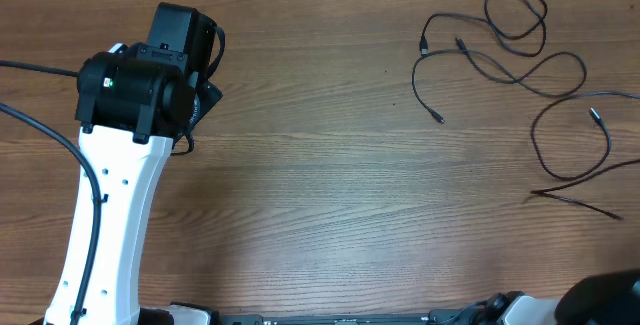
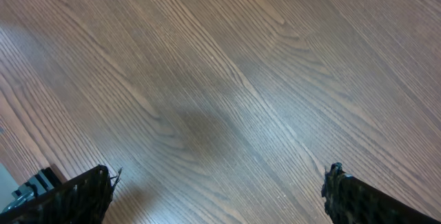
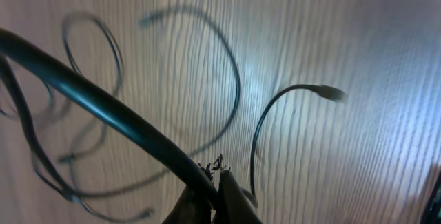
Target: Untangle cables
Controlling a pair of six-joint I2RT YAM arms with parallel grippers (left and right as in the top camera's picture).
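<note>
Several thin black cables (image 1: 515, 80) lie in loose, crossing loops at the table's far right, one small plug (image 1: 597, 117) pointing inward. My left arm (image 1: 130, 90) is at the far left, well away from them. Its gripper (image 2: 219, 182) is open over bare wood with nothing between the fingers. My right gripper (image 3: 217, 179) is out of the overhead view. In its wrist view it is shut on a black cable (image 3: 103, 100) that runs up and left from the jaws, close to the lens and blurred. Beyond lie another cable (image 3: 238, 79) and one ending in a plug (image 3: 331, 93).
The wooden table (image 1: 330, 185) stretches between the two arms. The right arm's dark joint (image 1: 610, 300) shows at the bottom right corner. Two cable strands (image 1: 575, 200) run off toward the right edge.
</note>
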